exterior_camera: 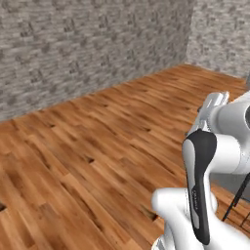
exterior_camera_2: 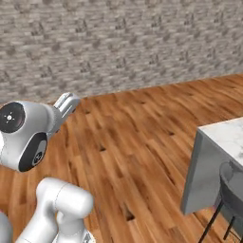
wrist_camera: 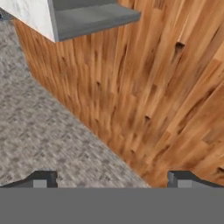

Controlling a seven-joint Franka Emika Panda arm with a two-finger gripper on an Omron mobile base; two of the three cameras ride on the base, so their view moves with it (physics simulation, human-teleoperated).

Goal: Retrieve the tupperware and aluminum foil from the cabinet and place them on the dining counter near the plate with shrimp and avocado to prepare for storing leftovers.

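End effector (wrist_camera: pixel 112 180) fingers spread wide, empty, over wood floor (wrist_camera: pixel 166 87); dining counter (exterior_camera_2: pixel 223 137) corner nearby; no legible writing.

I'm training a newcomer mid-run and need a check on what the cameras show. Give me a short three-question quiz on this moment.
1. True or false: the gripper is holding the aluminum foil.
2. In the right base view, what stands beside the dining counter? A) a dark chair B) a fridge C) a blue plate
3. Fill in: the floor is made of ____ planks.

Key: 1 false, its fingertips stand wide apart with nothing between them; 2 A; 3 wooden.
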